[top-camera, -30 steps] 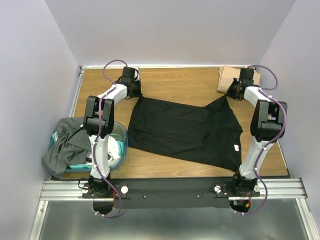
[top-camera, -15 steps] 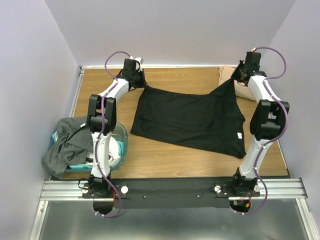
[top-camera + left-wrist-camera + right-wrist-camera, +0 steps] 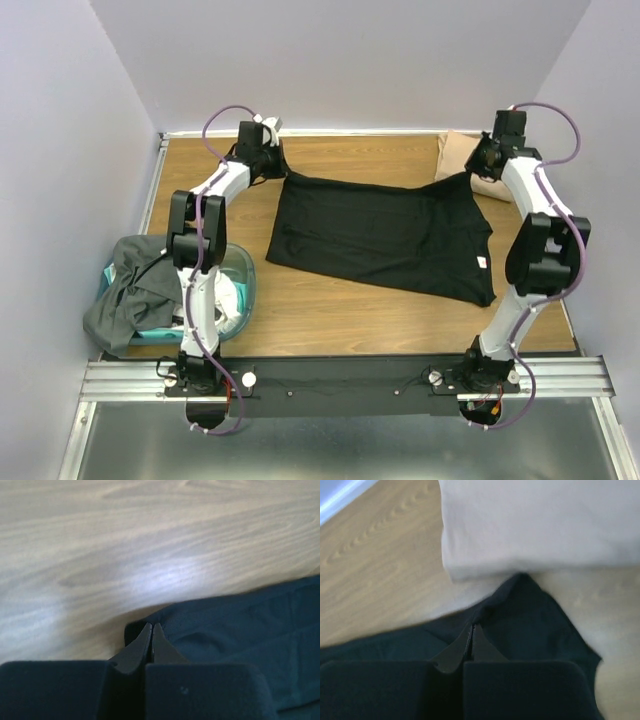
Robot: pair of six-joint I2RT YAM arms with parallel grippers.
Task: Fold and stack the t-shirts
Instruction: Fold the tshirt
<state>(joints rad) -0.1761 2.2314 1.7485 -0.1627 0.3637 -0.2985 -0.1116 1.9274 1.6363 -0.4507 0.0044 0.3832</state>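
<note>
Two robot arms reach across a wooden table [image 3: 340, 320], each pinching one far corner of a black t-shirt [image 3: 380, 235] that lies spread nearly flat in the middle. Well to the left of the black t-shirt, a dark grey t-shirt [image 3: 125, 290] hangs crumpled over the rim of a teal tub [image 3: 245, 285], seemingly waiting its turn. At the black t-shirt's far left corner, the left gripper [image 3: 151, 628] has its jaws pressed together with the hem caught at the tips, low over the wood. At the far right corner, the right gripper [image 3: 472, 629] is likewise clamped on a peak of black cloth. With both corners held apart, the far edge runs fairly straight between them, which looks like a way to smooth the cloth before folding. Just beyond the black t-shirt's far right corner, and seeming to touch it in the wrist view, sits a tan t-shirt [image 3: 540, 525], already folded, probably the start of the stack
</note>
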